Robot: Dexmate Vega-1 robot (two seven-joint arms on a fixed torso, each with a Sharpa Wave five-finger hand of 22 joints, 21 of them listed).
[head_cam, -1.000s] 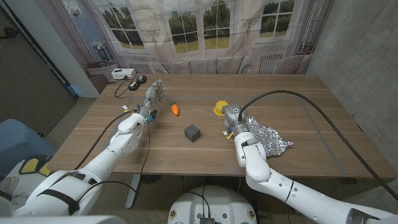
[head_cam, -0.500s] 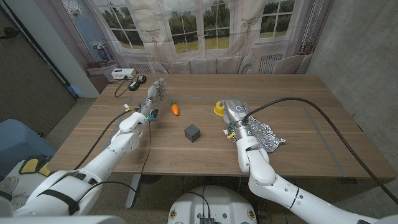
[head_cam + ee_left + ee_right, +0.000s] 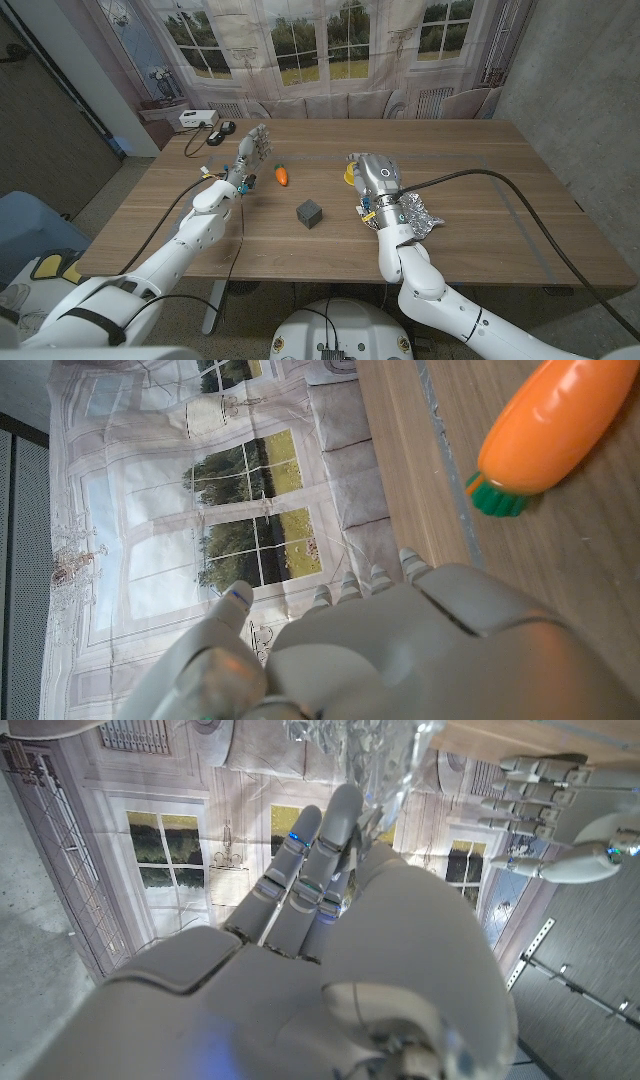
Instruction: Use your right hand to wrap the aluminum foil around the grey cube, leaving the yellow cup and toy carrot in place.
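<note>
Foil (image 3: 420,215) now nearer grey cube (image 3: 309,212)

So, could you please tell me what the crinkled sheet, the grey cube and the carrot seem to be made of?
The crinkled sheet: thin metal foil, bright with sharp creases. The grey cube: dark matte; plastic or foam, hard to tell. The carrot: smooth orange, probably plastic, with a soft sheen and a green moulded end.

Both arms are clad in smooth white shells with black bands at the joints. The left hand (image 3: 252,147) and right hand (image 3: 376,180) are made of grey segmented plastic. Black cables are run along each arm.
</note>
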